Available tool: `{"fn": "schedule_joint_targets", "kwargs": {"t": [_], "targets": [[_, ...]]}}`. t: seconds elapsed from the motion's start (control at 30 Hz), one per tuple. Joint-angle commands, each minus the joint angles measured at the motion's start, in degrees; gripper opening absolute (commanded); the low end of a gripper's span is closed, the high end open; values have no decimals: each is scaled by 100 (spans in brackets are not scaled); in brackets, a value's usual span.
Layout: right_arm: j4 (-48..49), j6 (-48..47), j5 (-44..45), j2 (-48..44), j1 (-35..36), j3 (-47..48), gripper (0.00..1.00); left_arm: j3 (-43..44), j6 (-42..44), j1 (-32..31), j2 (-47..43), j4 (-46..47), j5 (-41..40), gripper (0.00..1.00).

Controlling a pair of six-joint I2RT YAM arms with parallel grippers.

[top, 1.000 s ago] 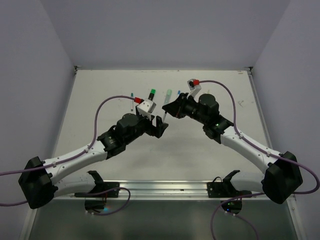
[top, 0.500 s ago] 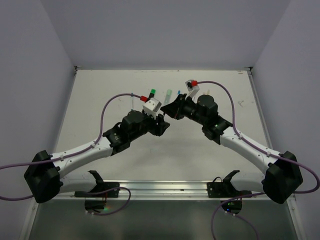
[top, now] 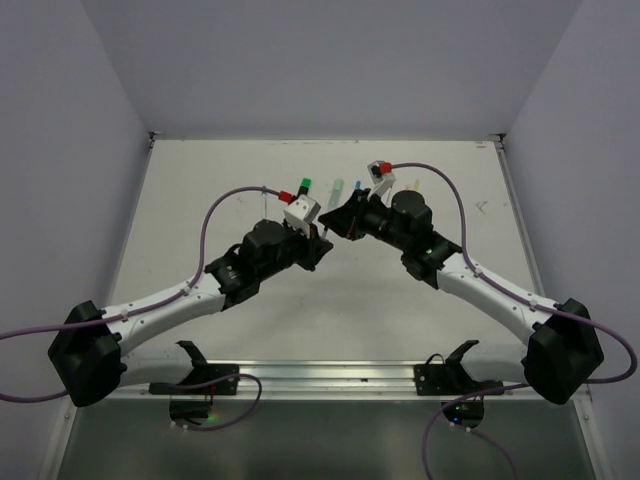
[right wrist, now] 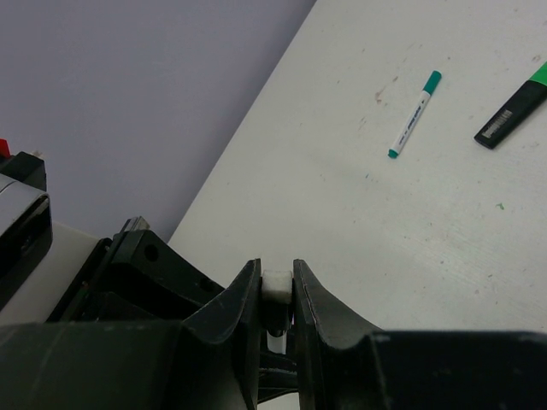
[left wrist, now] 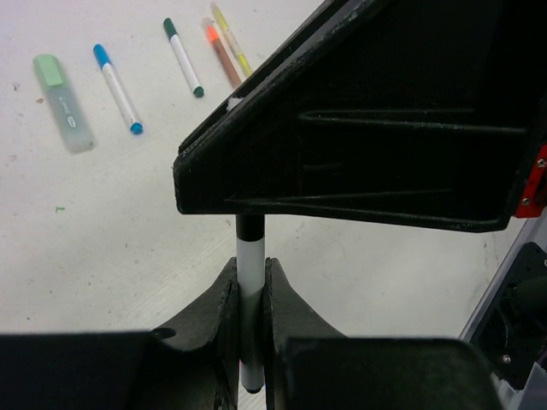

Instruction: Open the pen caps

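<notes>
White tabletop [top: 330,320], lavender walls [top: 320,60]. At centre the left gripper [left wrist: 249,282] is clamped tight on a white pen [left wrist: 249,254]; its black cap [left wrist: 249,227] pokes out toward the right gripper [right wrist: 275,278], pinched shut on that pen's white end. Capped pens [left wrist: 117,88] lie beyond.

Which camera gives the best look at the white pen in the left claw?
Left wrist: the white pen stands clamped in the left claw, its black upper part running under the right claw. The right wrist view shows only a white end pinched there. The top view hides it where both claws meet.
</notes>
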Motion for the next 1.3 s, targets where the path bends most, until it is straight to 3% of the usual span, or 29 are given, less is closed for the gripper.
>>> {"fn": "schedule_joint_targets", "kwargs": {"t": [0.0,0.67,1.13,1.27], "targets": [[360,61,57,87,45,214,0,-88,-5,-20,-11,355,468,0],[650,-712,1796,413,-122,1840,0,-1784,-1086,-328,95,1084,1524,0],[1669,-1555,2869,395,-350,2236,0,-2057,-1280,-336,367,1260,1989,0],[1539,-1530,2800,527,-666,2542,0,-2083,-1271,-337,341,1182,2060,0]]}}
